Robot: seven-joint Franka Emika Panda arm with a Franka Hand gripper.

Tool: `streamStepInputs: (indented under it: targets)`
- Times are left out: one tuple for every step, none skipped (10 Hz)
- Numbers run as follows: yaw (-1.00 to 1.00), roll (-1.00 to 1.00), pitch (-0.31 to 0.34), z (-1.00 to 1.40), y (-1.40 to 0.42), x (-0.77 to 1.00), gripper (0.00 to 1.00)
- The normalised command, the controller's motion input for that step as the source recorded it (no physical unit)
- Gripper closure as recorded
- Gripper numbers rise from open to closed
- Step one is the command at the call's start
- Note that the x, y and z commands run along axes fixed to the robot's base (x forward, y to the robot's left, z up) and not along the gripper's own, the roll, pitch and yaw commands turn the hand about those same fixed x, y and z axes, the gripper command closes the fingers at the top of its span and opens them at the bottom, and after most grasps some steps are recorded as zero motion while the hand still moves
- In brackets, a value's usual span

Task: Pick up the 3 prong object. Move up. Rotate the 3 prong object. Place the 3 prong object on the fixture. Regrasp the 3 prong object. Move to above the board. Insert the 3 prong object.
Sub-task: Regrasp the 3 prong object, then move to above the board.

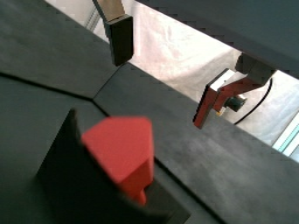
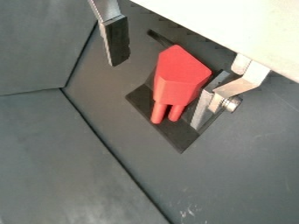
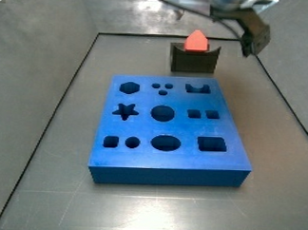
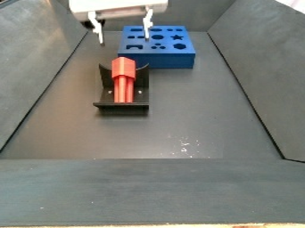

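The red piece (image 4: 124, 76) lay on the fixture (image 4: 121, 104); the gripper (image 4: 119, 23), jaws apart above it, should be centred before closing.

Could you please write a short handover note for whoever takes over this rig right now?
Hand: open and empty, above the fixture, with its fingers apart on either side of the piece.
3 prong object: resting on the fixture, released; in a wrist view its prongs point away from the hand.
Board: on the floor beside the fixture, with nothing inserted.
Done, judging by the layout: pick up, rotate, place on the fixture.
Left: regrasp the piece, move above the board, insert it.
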Motion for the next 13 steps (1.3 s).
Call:
streamStepInputs:
  targets:
    - [0.01,0.08,-0.08,-1.0,0.04,0.11,0.0]
    - [0.0,0.08,-0.071,-1.0,0.03,0.12,0.0]
    - [-0.01,0.07,-0.053,-0.98,0.03,0.12,0.0]
    - [-0.02,0.07,-0.035,-0.79,0.01,0.11,0.0]
    - [-0.02,0.07,-0.02,-0.65,0.01,0.09,0.0]
    - [-0.01,0.07,-0.01,-0.47,0.0,0.09,0.0]
    - [0.0,0.07,0.0,-0.34,0.0,0.08,0.0]
    - [0.01,0.06,0.018,-0.2,0.0,0.05,0.0]
    - [0.0,0.0,0.0,0.0,0.0,0.0,1.0]
    - [0.28,0.13,-0.054,1.0,-0.13,-0.12,1.0]
    - [0.28,0.13,-0.056,1.0,-0.14,-0.13,1.0]
    - [0.23,0.1,-0.102,1.0,-0.13,-0.12,1.0]
    - [0.19,0.06,-0.137,1.0,-0.13,-0.12,1.0]
